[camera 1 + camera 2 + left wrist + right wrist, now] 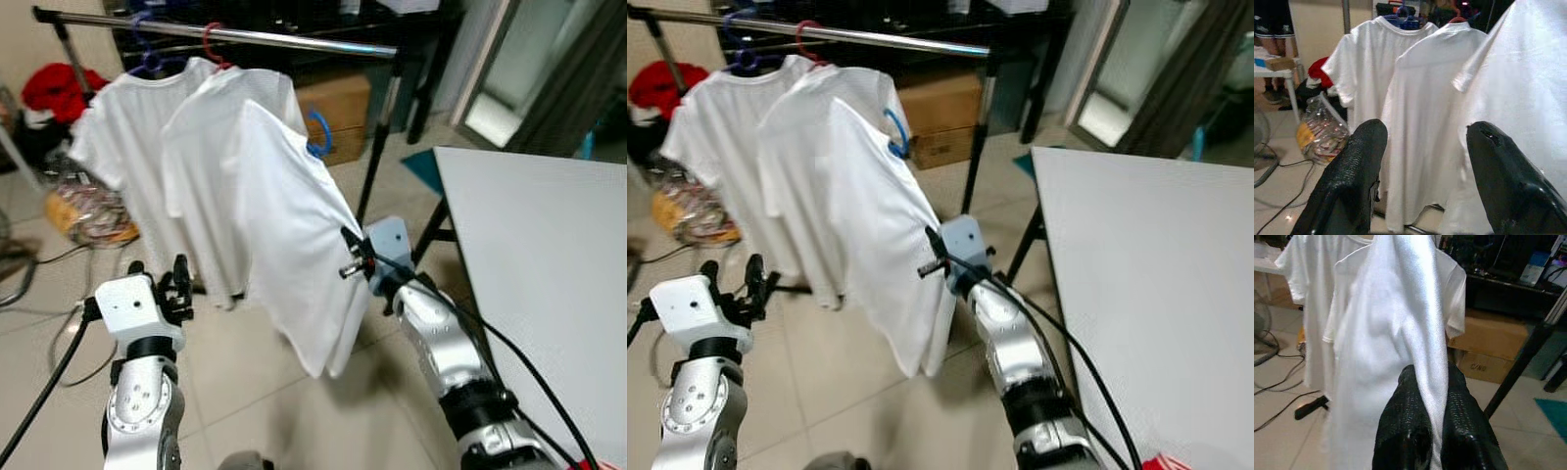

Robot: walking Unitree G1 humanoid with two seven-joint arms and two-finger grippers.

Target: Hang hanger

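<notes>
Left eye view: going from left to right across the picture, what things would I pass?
Red cloth pile → left hand → shirt on the blue hanger, pinched by the right hand → cardboard box → white table.

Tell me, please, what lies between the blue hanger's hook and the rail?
Only open air: in the left eye view the blue hanger hangs below the rail, unhooked, while the right gripper pinches its white shirt.
</notes>
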